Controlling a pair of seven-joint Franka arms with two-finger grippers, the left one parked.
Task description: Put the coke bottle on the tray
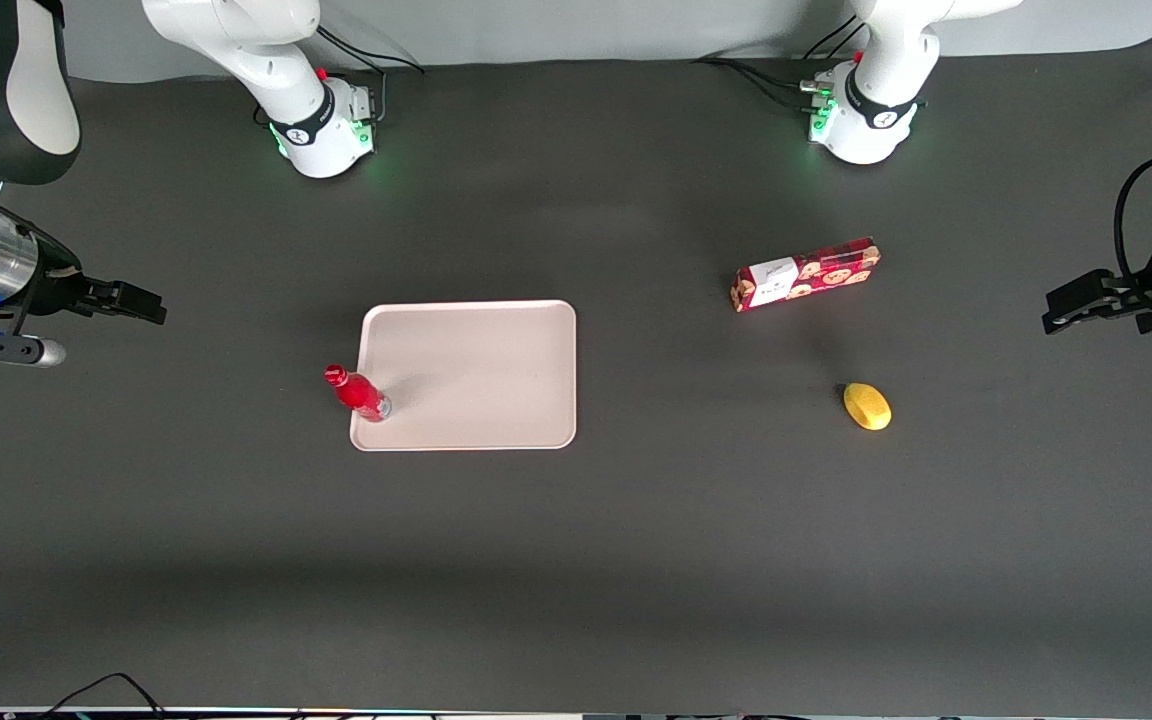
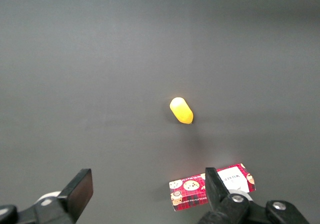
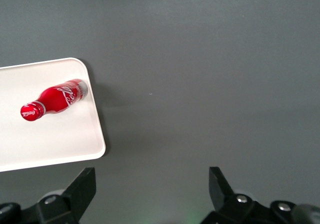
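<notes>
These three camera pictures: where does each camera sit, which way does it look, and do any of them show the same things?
Front view: high above the table, looking down; both arm bases and the open, empty gripper at the working arm's end.
Right wrist view: on the working arm, looking down past its fingers at the coke bottle lying on the tray.
Left wrist view: on the parked arm, over the lemon and cookie box.
Shared: front and right wrist views both show bottle and tray.
</notes>
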